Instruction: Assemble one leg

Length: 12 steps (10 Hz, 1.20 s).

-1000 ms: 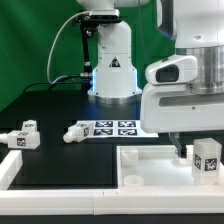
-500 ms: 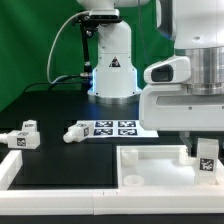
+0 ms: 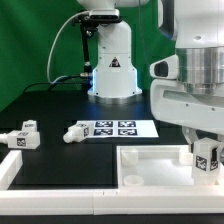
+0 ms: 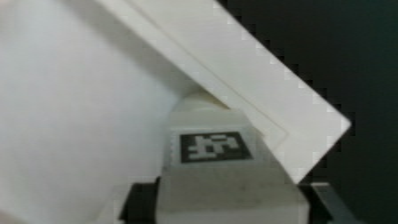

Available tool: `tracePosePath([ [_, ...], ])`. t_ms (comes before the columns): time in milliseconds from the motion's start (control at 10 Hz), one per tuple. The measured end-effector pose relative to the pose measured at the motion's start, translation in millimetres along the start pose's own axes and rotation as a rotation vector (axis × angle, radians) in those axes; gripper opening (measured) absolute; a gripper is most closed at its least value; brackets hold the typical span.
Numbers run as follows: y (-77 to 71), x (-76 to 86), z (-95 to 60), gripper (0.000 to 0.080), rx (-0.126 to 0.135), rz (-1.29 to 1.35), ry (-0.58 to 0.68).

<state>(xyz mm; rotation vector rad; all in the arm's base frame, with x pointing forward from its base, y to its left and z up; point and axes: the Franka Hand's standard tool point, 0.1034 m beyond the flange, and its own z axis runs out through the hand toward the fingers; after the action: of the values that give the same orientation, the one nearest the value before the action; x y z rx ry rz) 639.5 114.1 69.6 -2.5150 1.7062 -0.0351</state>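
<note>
— Hand (image 3: 203, 152) is clamping the leg (image 3: 207, 155) between its two fingers, isn't it?

— Yes, the wrist view is showing the leg (image 4: 215, 160) sitting squarely between the fingers (image 4: 150, 203), its tag facing the camera. It is standing in the large white panel (image 3: 110, 172), close to the panel's corner toward the exterior view's right, near the front edge of the surface (image 3: 60, 110).

— How should this step be going?

— I am judging that the leg needs screwing straight and upright into that corner, with the grip staying firm so it is twisting with the hand, not tilting.

— And how is the leg looking?

— Small, white, blocky plastic, carrying a square black-and-white tag. Three similar pegs (image 3: 24, 135) are lying on the dark surface beside the marker board (image 3: 118, 128).
</note>
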Motion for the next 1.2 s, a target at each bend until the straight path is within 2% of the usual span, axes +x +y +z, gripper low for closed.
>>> tracePosePath([
  [100,-0.4,0.1,0.0,0.0288,0.002,0.134,-0.003],
  [600,-0.4,1.5,0.2,0.0288,0.009,0.406,-0.022],
  [800,-0.6,4.3,0.5,0.0288,0.025,0.688,-0.059],
  [1200,-0.5,4.5,0.6,0.0288,0.024,0.722,-0.059],
])
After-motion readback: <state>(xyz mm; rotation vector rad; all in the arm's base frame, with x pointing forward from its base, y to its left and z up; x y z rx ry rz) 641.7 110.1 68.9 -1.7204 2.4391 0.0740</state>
